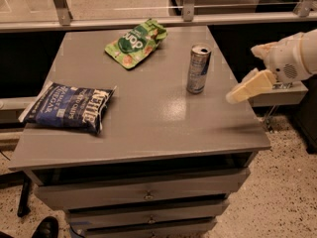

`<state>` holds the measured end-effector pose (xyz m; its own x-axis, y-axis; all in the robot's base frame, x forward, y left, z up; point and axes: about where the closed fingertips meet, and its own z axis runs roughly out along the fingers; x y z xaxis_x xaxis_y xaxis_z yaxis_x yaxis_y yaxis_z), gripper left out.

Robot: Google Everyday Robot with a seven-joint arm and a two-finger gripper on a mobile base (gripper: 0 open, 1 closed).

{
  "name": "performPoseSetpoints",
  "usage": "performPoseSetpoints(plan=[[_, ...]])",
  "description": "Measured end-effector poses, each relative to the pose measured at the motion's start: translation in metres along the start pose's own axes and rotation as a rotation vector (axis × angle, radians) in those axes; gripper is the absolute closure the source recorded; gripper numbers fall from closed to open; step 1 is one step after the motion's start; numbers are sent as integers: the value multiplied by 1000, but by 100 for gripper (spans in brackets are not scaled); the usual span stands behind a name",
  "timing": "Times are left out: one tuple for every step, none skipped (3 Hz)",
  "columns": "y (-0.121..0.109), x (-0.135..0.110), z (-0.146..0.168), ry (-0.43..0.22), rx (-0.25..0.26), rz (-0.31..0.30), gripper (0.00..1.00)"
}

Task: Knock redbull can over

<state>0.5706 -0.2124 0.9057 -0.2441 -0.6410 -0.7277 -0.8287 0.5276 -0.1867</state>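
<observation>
The redbull can (198, 69) is a slim silver-and-blue can with a silver top. It stands upright on the right part of the grey table top (148, 113). My gripper (243, 89) comes in from the right edge of the view, with a cream-coloured finger pointing left and down over the table's right edge. It is to the right of the can and apart from it, about one can-height away. It holds nothing that I can see.
A green snack pouch (134, 42) lies at the back of the table. A dark blue chip bag (69, 107) lies at the front left. The table has drawers below. A rail and glass panel run behind it. A dark shoe (45, 228) is on the floor at lower left.
</observation>
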Motion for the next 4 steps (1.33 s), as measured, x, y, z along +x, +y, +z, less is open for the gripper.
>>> performPoseSetpoints(plan=[[-11,-5,34,-147,-34,73,0],[-5,-21,60,-286,-86,141,0],[15,-46,76,-406,-153,179,0],[44,-78,82,-511,-235,193,0]])
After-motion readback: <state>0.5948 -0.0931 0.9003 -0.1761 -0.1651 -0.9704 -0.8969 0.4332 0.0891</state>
